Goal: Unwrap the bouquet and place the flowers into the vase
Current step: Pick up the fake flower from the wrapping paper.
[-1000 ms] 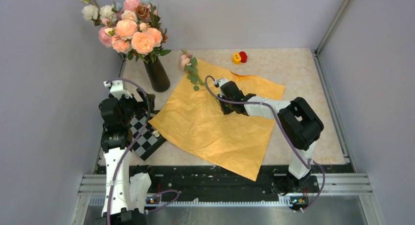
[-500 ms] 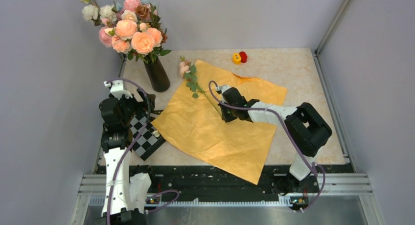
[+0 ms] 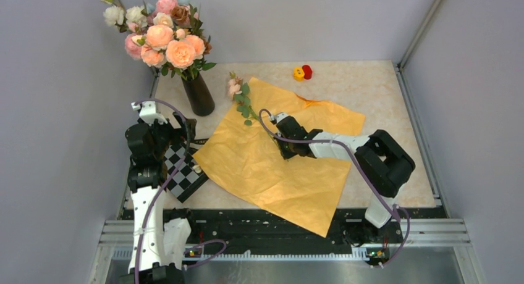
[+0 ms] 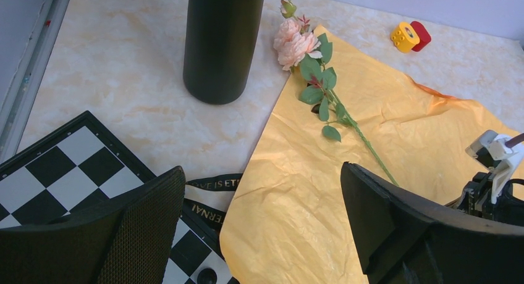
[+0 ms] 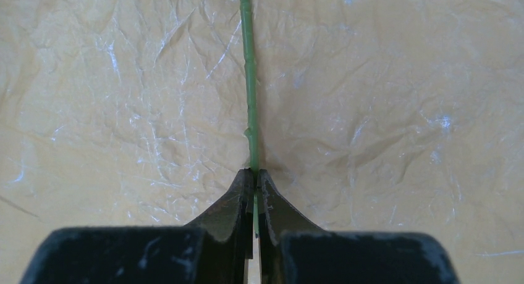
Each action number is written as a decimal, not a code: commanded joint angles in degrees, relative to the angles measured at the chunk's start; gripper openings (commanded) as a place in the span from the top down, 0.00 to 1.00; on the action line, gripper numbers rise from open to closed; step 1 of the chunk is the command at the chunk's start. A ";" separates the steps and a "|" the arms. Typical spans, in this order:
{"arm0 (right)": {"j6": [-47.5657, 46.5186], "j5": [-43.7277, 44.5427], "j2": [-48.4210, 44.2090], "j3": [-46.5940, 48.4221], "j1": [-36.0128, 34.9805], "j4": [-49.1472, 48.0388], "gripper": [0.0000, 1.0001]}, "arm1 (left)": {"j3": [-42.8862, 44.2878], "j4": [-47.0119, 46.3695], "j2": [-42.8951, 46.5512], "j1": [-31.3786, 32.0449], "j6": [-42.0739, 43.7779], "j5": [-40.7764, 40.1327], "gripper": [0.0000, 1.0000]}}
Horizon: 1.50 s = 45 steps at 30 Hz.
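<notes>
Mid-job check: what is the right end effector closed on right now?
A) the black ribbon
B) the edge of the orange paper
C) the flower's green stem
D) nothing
C: in the right wrist view the right end effector pinches the thin green stem lying across the orange paper.

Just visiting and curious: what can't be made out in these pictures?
Vase mouth: left wrist view, cut by the top edge.
Ribbon lettering: left wrist view, partly under the orange paper.
Flower bloom: right wrist view, beyond the top edge; only stem shows.
</notes>
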<state>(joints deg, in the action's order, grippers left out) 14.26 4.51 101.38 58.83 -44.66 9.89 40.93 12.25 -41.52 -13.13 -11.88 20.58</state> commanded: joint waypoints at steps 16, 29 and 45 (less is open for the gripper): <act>-0.77 4.00 7.30 5.38 -3.23 4.88 0.83 | 1.08 -1.44 1.03 0.25 -0.14 0.95 0.01; 3.70 2.11 1.08 4.66 -3.16 2.30 1.00 | 0.10 -3.49 0.93 0.73 -5.88 4.33 0.01; 16.03 -10.16 -15.46 -5.14 -1.76 -16.90 1.00 | -10.54 -19.14 0.14 5.29 -33.64 9.80 0.01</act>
<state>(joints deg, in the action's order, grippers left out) 26.74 -1.80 89.56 55.44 -46.96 0.19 33.98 2.79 -40.07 -10.24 -34.57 28.08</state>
